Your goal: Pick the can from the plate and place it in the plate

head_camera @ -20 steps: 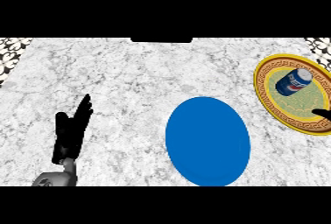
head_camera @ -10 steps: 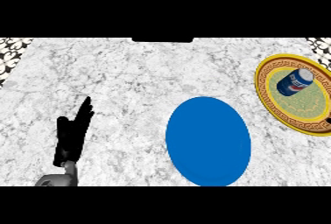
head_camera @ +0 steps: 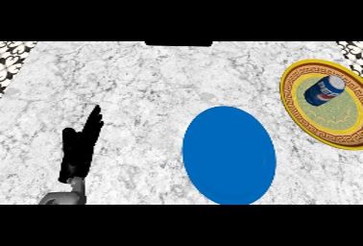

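Observation:
A blue soda can (head_camera: 324,90) stands upright on a yellow patterned plate (head_camera: 297,103) at the right edge of the counter. A plain blue plate (head_camera: 228,154) sits near the counter's front, left of the yellow one. My left hand (head_camera: 80,148) rests open at the lower left, fingers straight and pointing away, far from both plates. My right hand does not show in the view.
The counter (head_camera: 142,86) is white marble. A dark patterned strip (head_camera: 14,50) runs along its far left corner and another at the far right. A black edge (head_camera: 178,43) shows at the back middle.

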`<action>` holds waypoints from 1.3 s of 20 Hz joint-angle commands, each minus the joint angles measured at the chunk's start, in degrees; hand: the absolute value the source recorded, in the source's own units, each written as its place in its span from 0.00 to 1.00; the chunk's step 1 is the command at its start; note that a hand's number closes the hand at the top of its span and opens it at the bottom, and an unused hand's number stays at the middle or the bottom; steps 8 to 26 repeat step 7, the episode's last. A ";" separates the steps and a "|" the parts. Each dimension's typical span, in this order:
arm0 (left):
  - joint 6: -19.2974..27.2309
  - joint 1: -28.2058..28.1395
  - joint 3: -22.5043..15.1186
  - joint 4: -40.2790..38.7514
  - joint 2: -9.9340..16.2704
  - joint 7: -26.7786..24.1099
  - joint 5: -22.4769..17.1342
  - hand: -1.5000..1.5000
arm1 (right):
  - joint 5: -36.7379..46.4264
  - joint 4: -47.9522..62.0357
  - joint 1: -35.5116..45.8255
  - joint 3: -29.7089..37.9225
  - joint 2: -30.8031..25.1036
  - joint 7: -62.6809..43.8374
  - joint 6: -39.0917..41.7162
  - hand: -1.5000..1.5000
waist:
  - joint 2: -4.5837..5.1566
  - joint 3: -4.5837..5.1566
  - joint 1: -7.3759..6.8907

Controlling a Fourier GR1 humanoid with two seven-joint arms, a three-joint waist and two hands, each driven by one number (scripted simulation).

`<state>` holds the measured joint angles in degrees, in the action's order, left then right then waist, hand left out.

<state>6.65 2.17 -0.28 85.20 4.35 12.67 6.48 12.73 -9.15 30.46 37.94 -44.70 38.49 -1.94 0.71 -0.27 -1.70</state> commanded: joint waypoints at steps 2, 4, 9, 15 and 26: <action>-1.08 1.91 1.24 -1.58 0.77 0.69 -1.04 0.50 | -1.12 0.50 -2.81 0.85 -0.13 1.69 -1.09 0.00 | 0.06 -0.03 0.24; -2.27 2.34 2.88 -3.08 1.57 -1.33 -2.67 0.50 | -0.75 0.46 -3.13 0.33 -2.21 1.03 1.01 0.00 | 0.10 -0.03 0.23; 0.71 1.48 -0.07 -1.30 -0.55 1.12 0.82 0.50 | -0.44 0.39 -3.14 -0.21 -1.46 0.44 -1.22 0.00 | 0.00 -0.04 0.12; 0.71 1.48 -0.07 -1.30 -0.55 1.12 0.82 0.50 | -0.44 0.39 -3.14 -0.21 -1.46 0.44 -1.22 0.00 | 0.00 -0.04 0.12; 0.71 1.48 -0.07 -1.30 -0.55 1.12 0.82 0.50 | -0.44 0.39 -3.14 -0.21 -1.46 0.44 -1.22 0.00 | 0.00 -0.04 0.12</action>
